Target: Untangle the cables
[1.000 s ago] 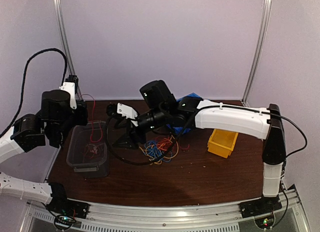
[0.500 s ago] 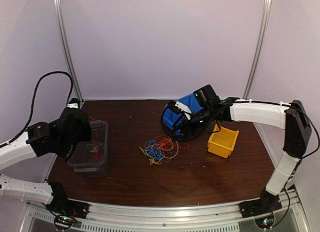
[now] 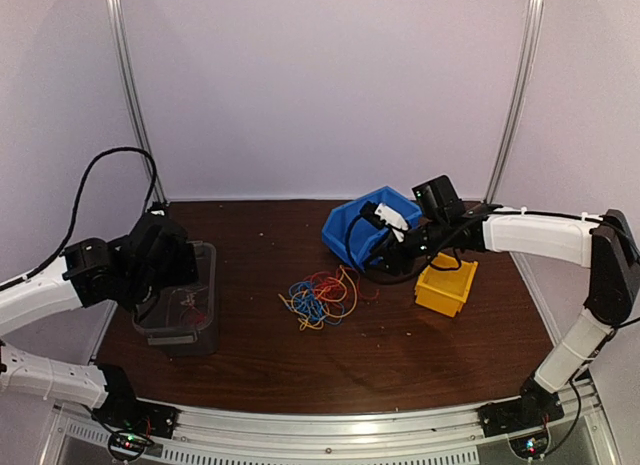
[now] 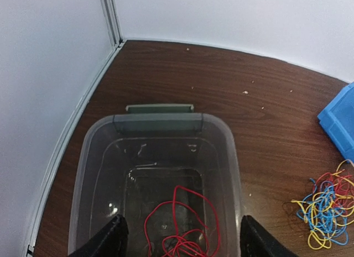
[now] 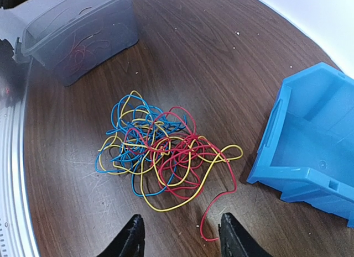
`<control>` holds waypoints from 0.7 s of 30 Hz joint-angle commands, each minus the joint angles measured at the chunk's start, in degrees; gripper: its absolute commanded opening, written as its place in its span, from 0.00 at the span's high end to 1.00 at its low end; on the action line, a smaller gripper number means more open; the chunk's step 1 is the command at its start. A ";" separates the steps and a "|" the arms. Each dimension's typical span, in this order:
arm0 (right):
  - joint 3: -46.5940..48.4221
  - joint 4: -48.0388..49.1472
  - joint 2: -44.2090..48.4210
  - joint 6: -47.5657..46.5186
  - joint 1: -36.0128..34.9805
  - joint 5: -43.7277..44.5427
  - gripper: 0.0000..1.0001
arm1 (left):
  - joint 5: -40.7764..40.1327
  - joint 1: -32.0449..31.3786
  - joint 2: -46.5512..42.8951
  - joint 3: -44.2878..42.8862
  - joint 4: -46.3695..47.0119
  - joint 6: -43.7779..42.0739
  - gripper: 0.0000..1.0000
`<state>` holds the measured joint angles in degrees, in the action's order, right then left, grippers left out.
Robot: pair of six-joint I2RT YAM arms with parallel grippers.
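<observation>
The brown surface (image 3: 400,355) carries three containers, probably one for each colour of wire, so that sorted pieces do not mix again. The largest, one clear box (image 4: 157,123), stands directly below the left hand (image 4: 180,235), and its open top faces the fingers. One blue bin (image 5: 315,141) lies to the right of the right hand (image 5: 180,235) and is empty, as far as the wrist view shows. One yellow bin (image 3: 445,285) stands near this same hand, on the side of the arm bases. The cables (image 5: 160,152) lie as one loose heap on the surface, in front of and below the right hand and well apart from the left one. I see three colours in the heap, red, blue and yellow, but the single wires cross too much to count. At least one red cable (image 4: 182,229) is curled on the floor of the clear box, already separated. The left hand is spread wide, the right one about half open, and both hold nothing. I judge the right hand is placed to choose the next wire.
</observation>
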<state>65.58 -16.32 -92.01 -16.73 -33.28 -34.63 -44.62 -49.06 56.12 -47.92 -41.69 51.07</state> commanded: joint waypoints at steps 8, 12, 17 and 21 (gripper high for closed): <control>-2.94 5.34 -0.99 -1.00 0.68 0.04 0.61 | 25.18 0.21 13.20 -22.46 20.55 -25.35 0.30; -5.04 7.13 0.65 -0.44 1.16 -0.14 0.63 | 30.01 -1.81 22.94 -28.34 23.35 -26.10 0.33; -6.18 7.83 2.14 0.40 3.77 -1.45 0.65 | 34.25 -2.35 33.88 -34.07 23.43 -23.44 0.40; -7.64 8.80 3.34 0.48 5.04 -2.31 0.66 | 38.89 -2.49 41.89 -37.98 22.78 -21.73 0.43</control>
<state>59.48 -10.33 -91.72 -16.75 -29.52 -35.20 -12.58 -51.44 92.75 -81.69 -20.97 28.18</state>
